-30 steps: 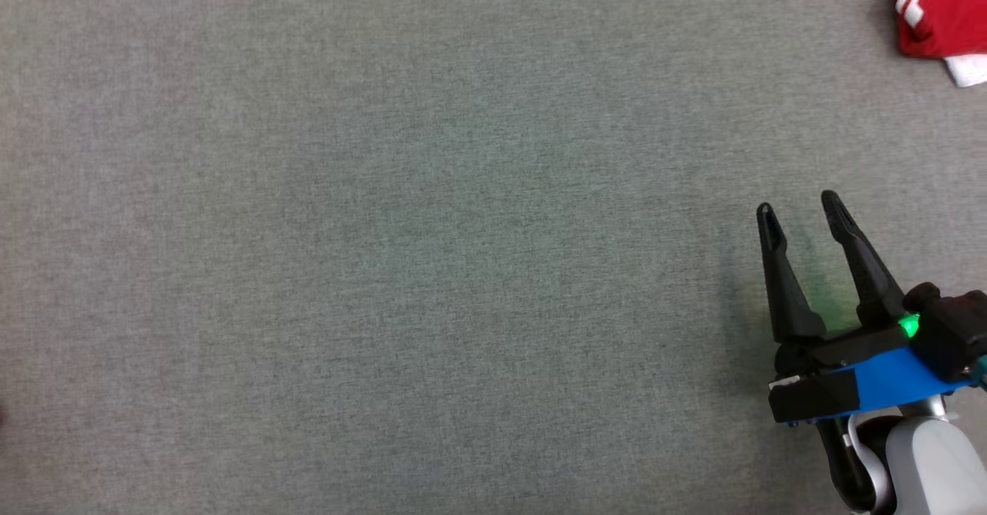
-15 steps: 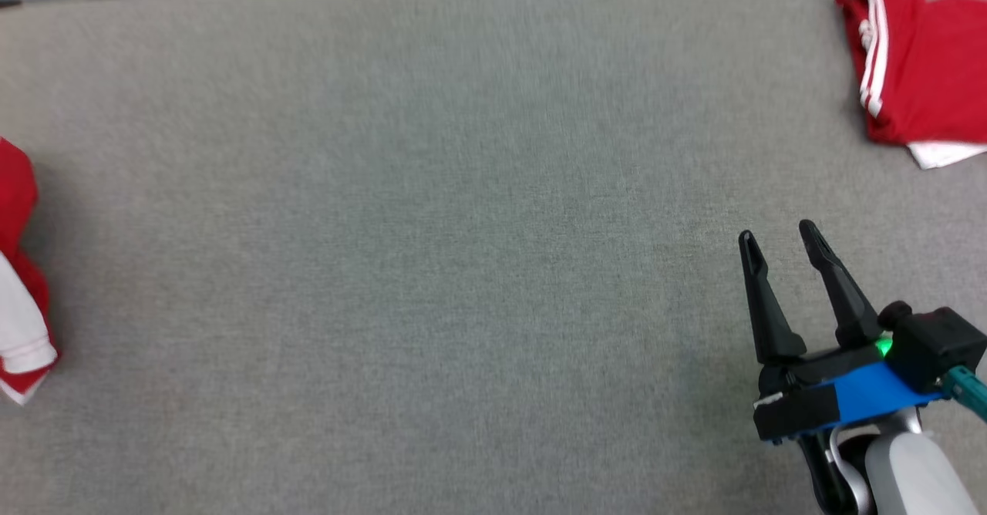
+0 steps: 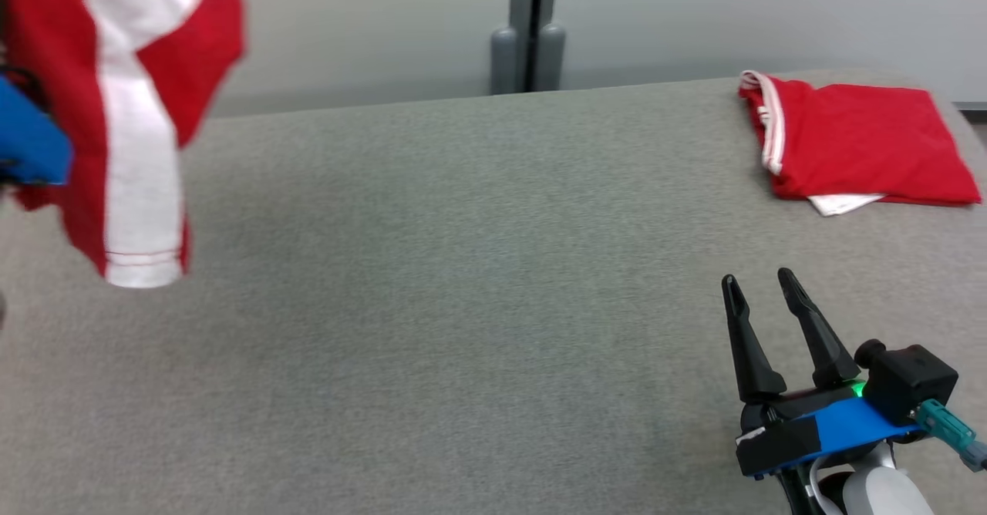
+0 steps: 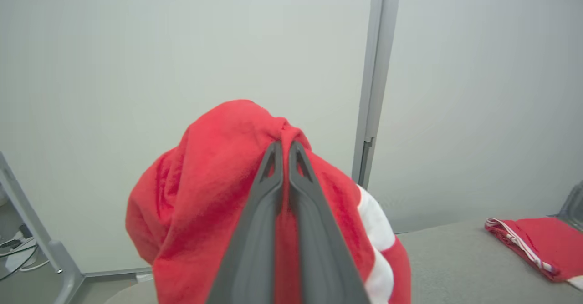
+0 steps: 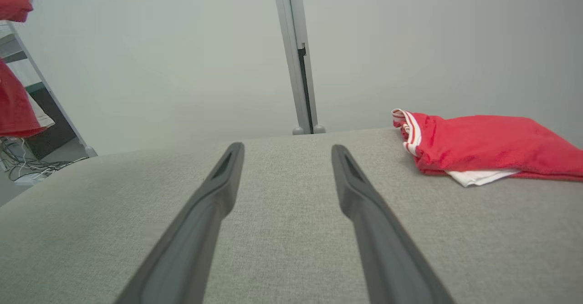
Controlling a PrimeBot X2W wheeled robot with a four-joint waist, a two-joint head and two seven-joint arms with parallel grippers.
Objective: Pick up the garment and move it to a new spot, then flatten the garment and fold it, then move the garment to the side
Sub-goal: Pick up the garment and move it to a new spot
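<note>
Fingers spread wide, the right gripper hovers low over the grey table. Left gripper pinches the red-and-white garment, dangling above the table's left end. Farther right lies a folded red cloth; beyond, a grey post.

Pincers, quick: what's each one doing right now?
Left pincer: shut on the red garment, held up in the air.
Right pincer: open, holding nothing.
</note>
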